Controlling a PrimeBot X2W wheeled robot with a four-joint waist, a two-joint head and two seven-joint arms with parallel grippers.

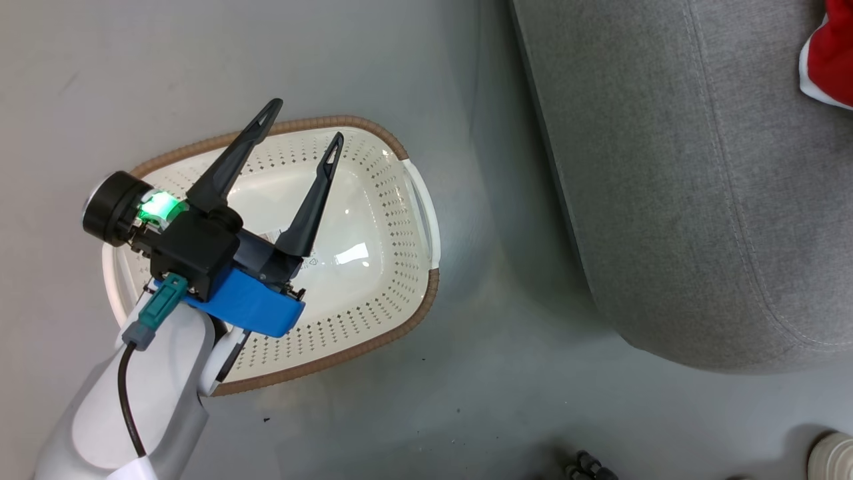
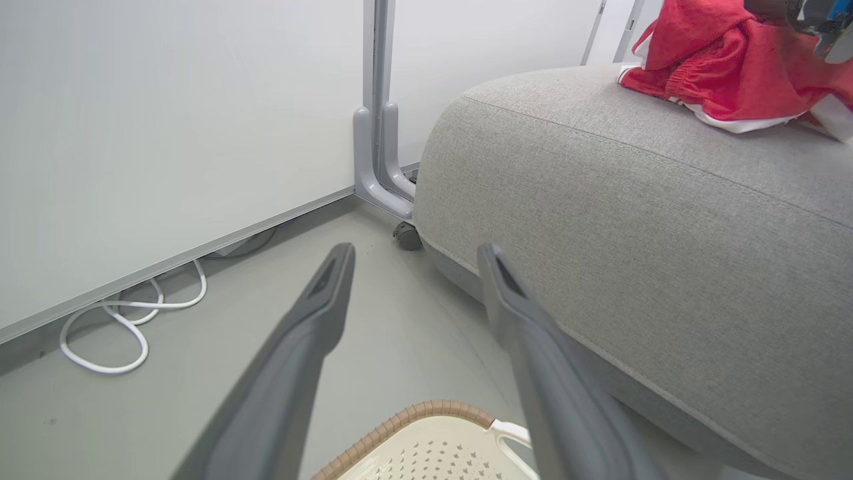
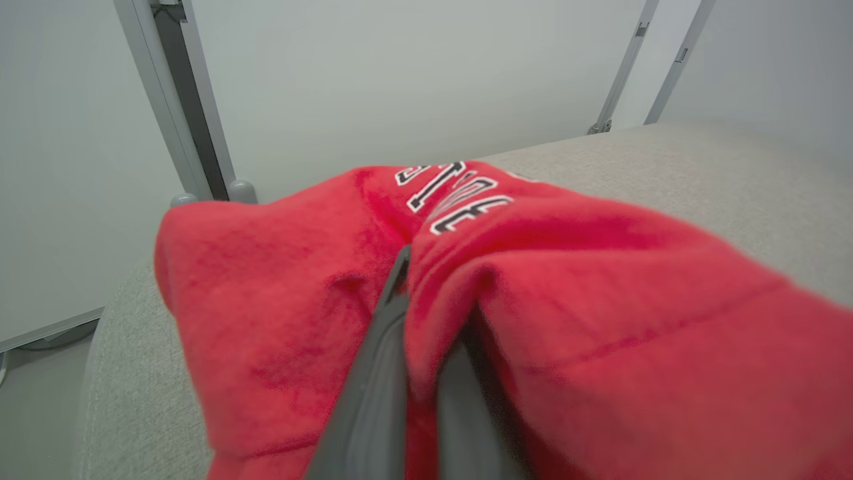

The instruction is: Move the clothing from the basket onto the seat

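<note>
The cream perforated basket (image 1: 418, 200) with a brown rim stands on the grey floor, and its white floor lies bare. My left gripper (image 1: 306, 123) hovers over it, open, with nothing between the fingers (image 2: 313, 313); the basket's rim (image 2: 413, 412) shows below them. To the right is the big grey seat (image 1: 666, 167). Red clothing (image 1: 833, 60) with white trim lies on the seat's far part (image 2: 720, 67). My right gripper (image 3: 413, 280) is shut on a fold of the red clothing (image 3: 600, 267), which bears black white-edged lettering and rests on the seat (image 3: 733, 160).
A white wall panel with a grey metal post (image 2: 376, 133) stands behind the seat, and a white cable (image 2: 126, 320) loops on the floor beside it. A pale shoe (image 1: 833, 457) shows at the lower right. Open floor lies between basket and seat.
</note>
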